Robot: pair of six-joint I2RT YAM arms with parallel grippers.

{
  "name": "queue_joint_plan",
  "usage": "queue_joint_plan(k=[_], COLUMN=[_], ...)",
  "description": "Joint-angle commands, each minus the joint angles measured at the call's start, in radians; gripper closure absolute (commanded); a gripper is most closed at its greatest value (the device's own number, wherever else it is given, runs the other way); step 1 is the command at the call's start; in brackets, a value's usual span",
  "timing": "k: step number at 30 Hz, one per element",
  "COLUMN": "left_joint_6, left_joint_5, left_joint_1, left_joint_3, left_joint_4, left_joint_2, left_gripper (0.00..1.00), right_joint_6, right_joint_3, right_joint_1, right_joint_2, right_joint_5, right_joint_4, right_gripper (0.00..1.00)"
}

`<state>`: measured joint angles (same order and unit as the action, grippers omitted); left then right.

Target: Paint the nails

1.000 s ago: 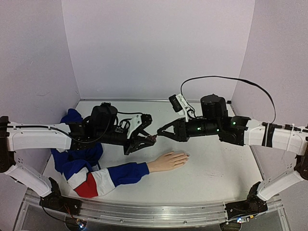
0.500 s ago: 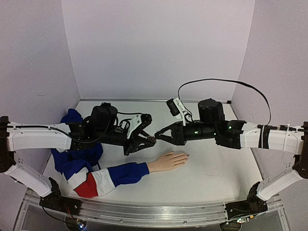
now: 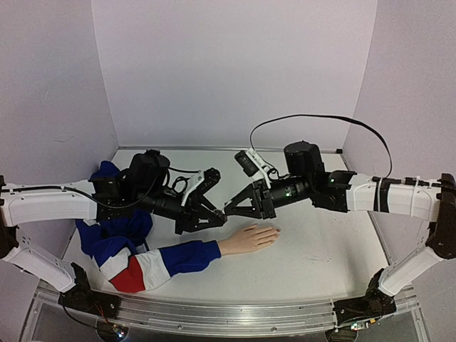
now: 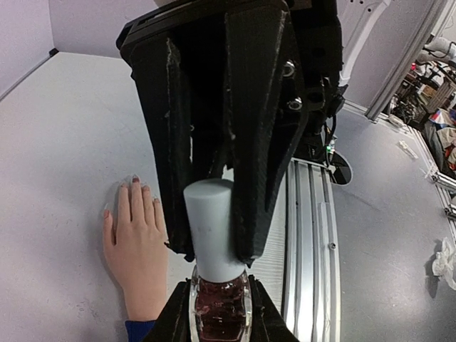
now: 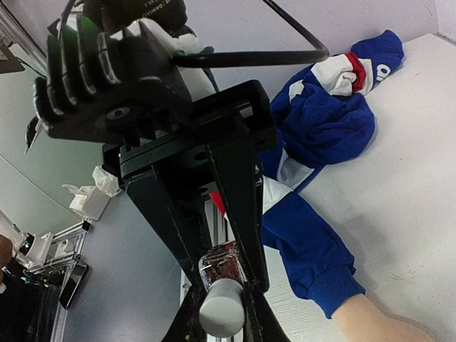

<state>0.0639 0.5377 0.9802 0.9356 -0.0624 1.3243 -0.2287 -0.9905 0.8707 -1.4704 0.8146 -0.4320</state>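
Note:
The peach mannequin hand (image 3: 248,238) lies palm down on the table, its blue, white and red sleeve (image 3: 160,262) trailing left. The nails (image 4: 135,180) are tiny at its fingertips; some look reddish. My left gripper (image 3: 212,216) is shut on a small dark polish bottle (image 4: 219,317) and holds it above the table, just left of the hand. My right gripper (image 3: 231,208) meets it from the right, and its fingers (image 4: 267,142) are closed on either side of the bottle's pale cap (image 4: 212,228). The right wrist view shows the cap (image 5: 222,313) end-on.
The rest of the blue garment (image 3: 114,221) is bunched at the table's left side. Purple walls close the back and sides. A metal rail (image 3: 228,313) runs along the near edge. The right arm's cable (image 3: 320,117) loops above it.
My right gripper has moved left and down to the left gripper and now has its fingers around the bottle's cap. The left gripper has tilted slightly lower with the bottle.

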Motion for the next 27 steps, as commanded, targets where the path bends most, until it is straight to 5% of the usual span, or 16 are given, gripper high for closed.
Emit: queue_joint_plan(k=[1, 10, 15, 25, 27], left_joint_6=[-0.001, 0.182, 0.213, 0.079, 0.031], left_joint_5=[-0.228, -0.499, -0.605, -0.637, -0.648], left_joint_1=[0.005, 0.008, 0.011, 0.031, 0.033], left_joint_3=[0.118, 0.156, 0.201, 0.013, -0.047], left_joint_4=[0.224, 0.605, 0.736, 0.747, 0.737], left_joint_2=[-0.059, 0.123, 0.229, 0.179, 0.154], left_gripper=[1.0, 1.0, 1.0, 1.0, 1.0], right_joint_6=[-0.034, -0.353, -0.602, -0.607, -0.574], right_joint_3=[-0.036, -0.163, -0.263, -0.323, -0.321], right_joint_1=[0.029, 0.087, 0.171, 0.191, 0.182], right_joint_2=[-0.043, -0.167, -0.256, -0.249, -0.229], right_joint_5=[-0.039, -0.401, -0.773, -0.883, -0.858], right_joint_4=[0.05, 0.032, 0.108, 0.149, 0.136], right_gripper=[1.0, 1.0, 1.0, 1.0, 0.93])
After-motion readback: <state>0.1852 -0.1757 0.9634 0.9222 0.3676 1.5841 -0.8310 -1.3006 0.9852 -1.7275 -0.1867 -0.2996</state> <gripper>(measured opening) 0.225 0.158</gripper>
